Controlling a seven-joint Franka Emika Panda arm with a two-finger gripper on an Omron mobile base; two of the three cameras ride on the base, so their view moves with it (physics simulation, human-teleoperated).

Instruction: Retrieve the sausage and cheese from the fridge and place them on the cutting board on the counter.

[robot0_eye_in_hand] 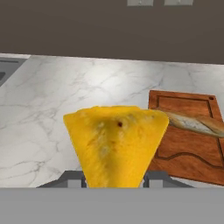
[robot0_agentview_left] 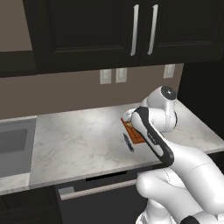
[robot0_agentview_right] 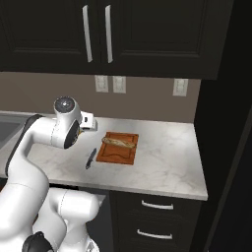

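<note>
A bright yellow cheese [robot0_eye_in_hand: 116, 140] wedge sits between the fingers of my gripper [robot0_eye_in_hand: 113, 177], which is shut on it. It covers the fingertips in the hand view. The gripper [robot0_agentview_right: 87, 120] hangs over the marble counter [robot0_agentview_right: 162, 157], just left of the orange-brown cutting board [robot0_agentview_right: 118, 152]. From the hand, the cutting board [robot0_eye_in_hand: 188, 153] lies ahead and to the right. A tan loaf-like piece [robot0_eye_in_hand: 192, 122] lies across its far half. The sausage is out of view. I cannot tell whether the tall black panel [robot0_agentview_right: 231, 123] at the counter's right end is the fridge.
A dark knife [robot0_agentview_right: 90, 158] lies on the counter just left of the board. A sink [robot0_agentview_left: 13, 144] is set into the counter's far left. Dark wall cabinets [robot0_agentview_right: 98, 34] hang above, and drawers with silver handles [robot0_agentview_right: 157, 204] are below.
</note>
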